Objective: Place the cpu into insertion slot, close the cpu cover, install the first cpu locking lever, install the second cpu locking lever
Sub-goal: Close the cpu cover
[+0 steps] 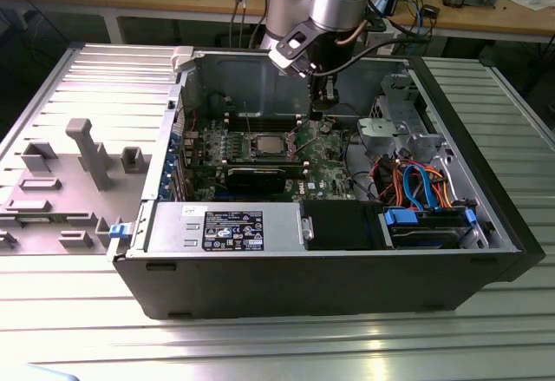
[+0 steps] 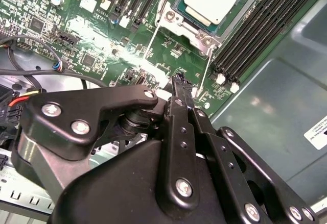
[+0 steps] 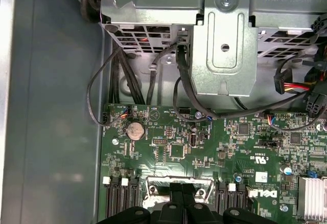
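At the exterior view's left, a grey board with raised holders lies flat on the ribbed metal counter (image 1: 260, 346), beside the open computer case (image 1: 303, 285). Just left of the frame's middle, the cpu (image 1: 267, 145) sits flat in the insertion slot (image 2: 171, 17), its pale metal top facing up and the green motherboard (image 1: 325, 173) all round it. The second wrist view shows silver metal framing the chip; I cannot tell whether that frame is latched. To the right of the cpu, in the upper middle, the arm reaches down into the case. Its claw (image 1: 323, 114) hangs over the board near the slot, apart from it, fingers (image 2: 179, 132) together with nothing between them. Farther right stand a silver drive cage (image 1: 395, 125) and orange and blue cables (image 1: 421, 181).
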